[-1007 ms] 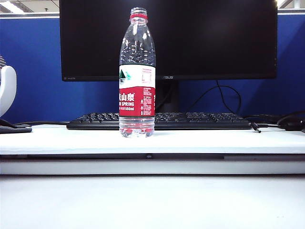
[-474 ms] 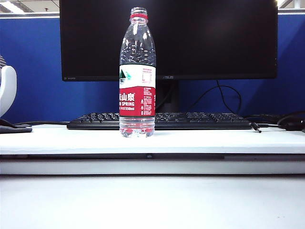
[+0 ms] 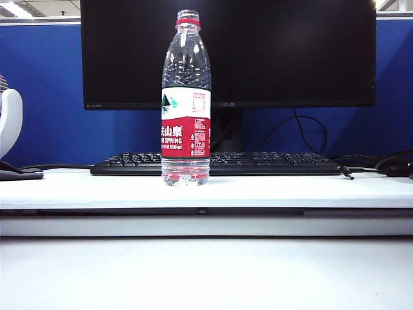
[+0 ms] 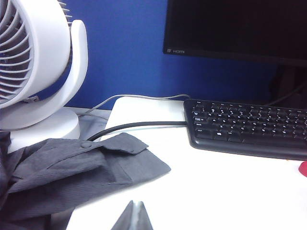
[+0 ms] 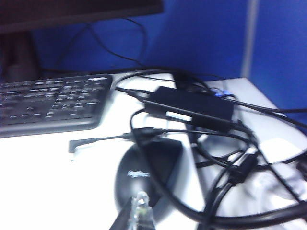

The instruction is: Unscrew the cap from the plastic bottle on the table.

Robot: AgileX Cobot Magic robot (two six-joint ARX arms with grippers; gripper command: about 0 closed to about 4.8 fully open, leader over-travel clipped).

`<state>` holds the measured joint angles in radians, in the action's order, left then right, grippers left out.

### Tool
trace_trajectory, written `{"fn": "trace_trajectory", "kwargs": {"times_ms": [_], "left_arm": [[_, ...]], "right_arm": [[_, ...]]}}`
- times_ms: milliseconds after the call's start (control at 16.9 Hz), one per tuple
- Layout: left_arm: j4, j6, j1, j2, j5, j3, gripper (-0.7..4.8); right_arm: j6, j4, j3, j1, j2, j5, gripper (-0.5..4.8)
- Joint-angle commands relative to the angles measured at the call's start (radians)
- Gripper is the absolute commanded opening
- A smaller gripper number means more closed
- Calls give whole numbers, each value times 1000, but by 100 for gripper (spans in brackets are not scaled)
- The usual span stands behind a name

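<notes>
The plastic bottle (image 3: 185, 97) stands upright on the table's raised white ledge (image 3: 290, 190), in front of the keyboard. Its threaded mouth is bare above the thin red ring, and the cap is not on it. A small red sliver (image 4: 303, 168) lies on the white surface at the frame edge in the left wrist view; I cannot tell whether it is the cap. My left gripper (image 4: 135, 205) is shut and empty over the white surface beside a grey cloth. My right gripper (image 5: 141, 196) is shut above a black mouse. Neither gripper shows in the exterior view.
A black keyboard (image 3: 258, 163) and a dark monitor (image 3: 290, 51) stand behind the bottle. A white fan (image 4: 33, 72) and grey cloth (image 4: 72, 167) lie on the left side. A mouse (image 5: 148, 167), a power adapter (image 5: 192, 105) and tangled cables crowd the right side.
</notes>
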<state>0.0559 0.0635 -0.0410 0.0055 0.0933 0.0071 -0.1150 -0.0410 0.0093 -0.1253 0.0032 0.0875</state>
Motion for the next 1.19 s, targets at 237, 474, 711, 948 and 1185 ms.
{"fn": "trace_trajectory", "kwargs": {"times_ms": [237, 474, 711, 948, 1185], "left_arm": [[9, -3, 0, -2, -1, 1, -3], [9, -3, 0, -2, -1, 1, -3], [9, -3, 0, -2, -1, 1, -3], [9, -3, 0, -2, -1, 1, -3], [9, -3, 0, -2, -1, 1, -3]], "right_arm": [[11, 24, -2, 1, -2, -38, -7], [11, 24, -2, 10, -2, -37, -7], [15, 25, -2, 66, -2, -53, -7], [14, 39, -2, 76, -2, -67, -7], [14, 36, -2, 76, -2, -67, -7]]}}
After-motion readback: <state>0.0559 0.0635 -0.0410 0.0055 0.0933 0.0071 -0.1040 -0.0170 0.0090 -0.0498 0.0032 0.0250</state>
